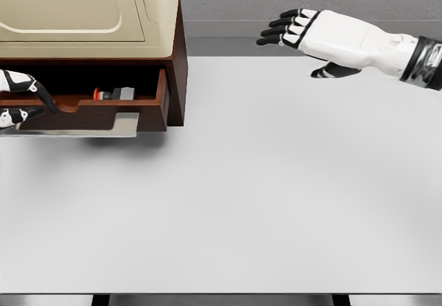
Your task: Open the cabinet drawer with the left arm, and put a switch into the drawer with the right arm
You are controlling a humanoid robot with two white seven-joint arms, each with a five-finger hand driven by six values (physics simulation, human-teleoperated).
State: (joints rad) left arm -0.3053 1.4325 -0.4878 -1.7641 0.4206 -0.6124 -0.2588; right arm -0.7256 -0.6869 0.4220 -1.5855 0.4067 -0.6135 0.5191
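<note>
A dark wooden cabinet (pixel 179 71) with a cream top stands at the back left. Its drawer (pixel 90 117) is pulled out toward me. Inside the drawer lies a small grey switch (pixel 116 94) with a red end. My left hand (pixel 26 100) shows at the left edge, its black-tipped fingers curled over the drawer's front rim; most of the hand is cut off by the frame. My right hand (pixel 293 33) hovers at the upper right above the table's far edge, fingers spread toward the left and holding nothing, well away from the drawer.
The white table (pixel 262 195) stretches across the view in front of the cabinet. A grey wall runs behind it. A grey metal plate (pixel 126 123) shows under the drawer's front.
</note>
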